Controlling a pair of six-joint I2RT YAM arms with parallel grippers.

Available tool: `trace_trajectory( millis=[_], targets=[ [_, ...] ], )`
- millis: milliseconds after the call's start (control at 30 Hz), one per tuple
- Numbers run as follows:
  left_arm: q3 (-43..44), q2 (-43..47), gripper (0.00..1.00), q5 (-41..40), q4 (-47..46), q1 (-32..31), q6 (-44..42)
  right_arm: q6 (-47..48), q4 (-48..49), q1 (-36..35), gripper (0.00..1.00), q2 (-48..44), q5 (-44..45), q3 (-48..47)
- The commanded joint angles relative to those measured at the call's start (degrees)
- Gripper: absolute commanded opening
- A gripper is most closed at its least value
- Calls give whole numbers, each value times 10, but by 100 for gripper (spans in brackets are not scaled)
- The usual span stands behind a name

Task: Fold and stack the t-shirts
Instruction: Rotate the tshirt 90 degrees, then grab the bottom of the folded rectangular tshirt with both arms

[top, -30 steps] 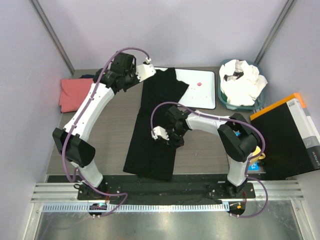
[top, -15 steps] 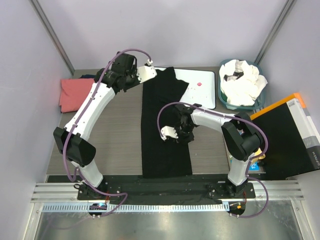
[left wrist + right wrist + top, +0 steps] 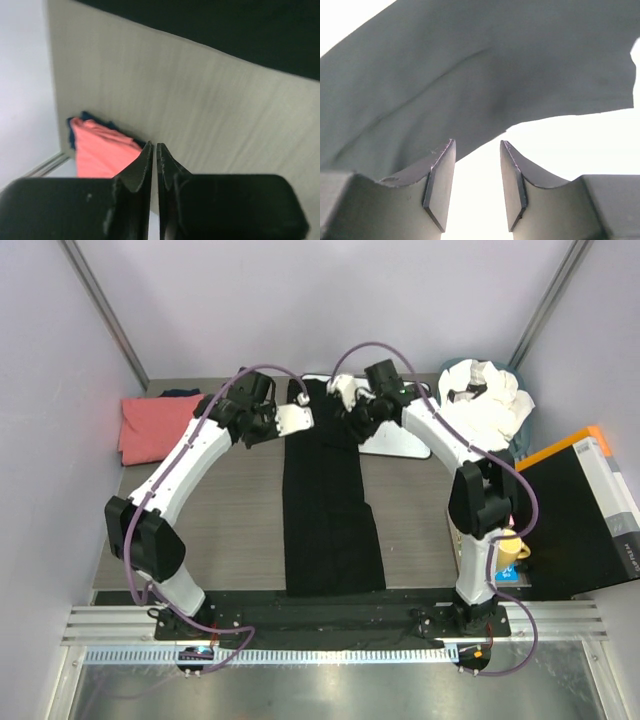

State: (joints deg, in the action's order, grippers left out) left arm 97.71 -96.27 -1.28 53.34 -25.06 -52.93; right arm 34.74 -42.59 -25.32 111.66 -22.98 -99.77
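Counting one black tee (image 3: 325, 510), folded into a long narrow strip mid-frame, one coral-pink tee (image 3: 150, 427) upper left, white tees (image 3: 490, 395) heaped upper right, uncountable. Left gripper (image 3: 154, 155) pinched together, empty; right gripper (image 3: 476, 180) gaping over the black tee's edge.

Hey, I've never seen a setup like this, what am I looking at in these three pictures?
Two white robot arms stand at the near edge of a table. The wide picture looks down from above; the other two come from a camera on each wrist. A black t-shirt lies in a long strip on it, its far end over a white board. A coral shirt lies far left, white shirts are heaped far right. The left gripper is shut, the right gripper open over the black cloth; neither holds anything.
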Motion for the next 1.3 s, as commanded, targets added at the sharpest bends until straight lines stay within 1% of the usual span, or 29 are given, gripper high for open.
trace_trajectory(
  millis=[0, 33, 67, 100, 133, 167, 200, 233, 300, 333, 367, 433, 533, 633, 767, 967, 1033, 1067, 1133, 1167, 1200, 1267],
  targets=[
    [-80, 51, 9, 66, -19, -3, -54, -221, 97, 68, 47, 110, 71, -106],
    [-88, 52, 11, 68, -28, -3, -57, -240, 98, 79, 49, 159, 71, -136],
    [-101, 52, 14, 71, -32, -3, -60, -254, 97, 88, 54, 181, 72, -191],
    [-103, 50, 18, 72, -33, -3, -60, -271, 98, 100, 57, 202, 87, -220],
    [-105, 46, 18, 70, -35, -3, -62, -294, 96, 106, 60, 251, 84, -280],
    [-105, 43, 19, 70, -35, -3, -62, -303, 92, 110, 62, 272, 78, -309],
    [-103, 37, 19, 69, -35, -3, -59, -310, 91, 115, 63, 296, 88, -336],
    [-103, 35, 20, 69, -34, -3, -57, -327, 91, 117, 64, 330, 93, -383],
    [-97, 28, 20, 69, -33, -3, -55, -346, 100, 122, 64, 360, 108, -420],
    [-96, 24, 20, 67, -32, -3, -55, -377, 106, 129, 64, 369, 120, -437],
    [-92, 21, 20, 66, -32, -3, -56, -384, 124, 134, 63, 379, 121, -438],
    [-86, 10, 20, 62, -31, -3, -56, -405, 142, 142, 58, 378, 123, -421],
    [-69, -3, 20, 59, -29, -3, -57, -432, 151, 147, 52, 374, 98, -396],
    [-46, -23, 20, 55, -25, -3, -60, -439, 150, 149, 42, 370, 70, -374],
    [-13, -44, 20, 51, -23, -3, -68, -443, 147, 149, 41, 369, 57, -372],
    [15, -64, 20, 57, -20, -4, -63, -439, 143, 156, 42, 362, 79, -366],
    [17, -66, 20, 57, -20, -7, -60, -434, 140, 157, 38, 362, 80, -366],
    [16, -67, 20, 56, -20, -8, -60, -434, 140, 158, 36, 363, 83, -366],
    [17, -68, 20, 56, -20, -10, -59, -427, 141, 158, 25, 364, 83, -369],
    [18, -69, 19, 56, -20, -10, -57, -426, 140, 159, 20, 366, 84, -371],
    [19, -70, 20, 56, -20, -12, -57, -423, 141, 158, 11, 368, 83, -378],
    [20, -71, 19, 56, -22, -14, -55, -416, 142, 159, 4, 373, 84, -385]
  ],
)
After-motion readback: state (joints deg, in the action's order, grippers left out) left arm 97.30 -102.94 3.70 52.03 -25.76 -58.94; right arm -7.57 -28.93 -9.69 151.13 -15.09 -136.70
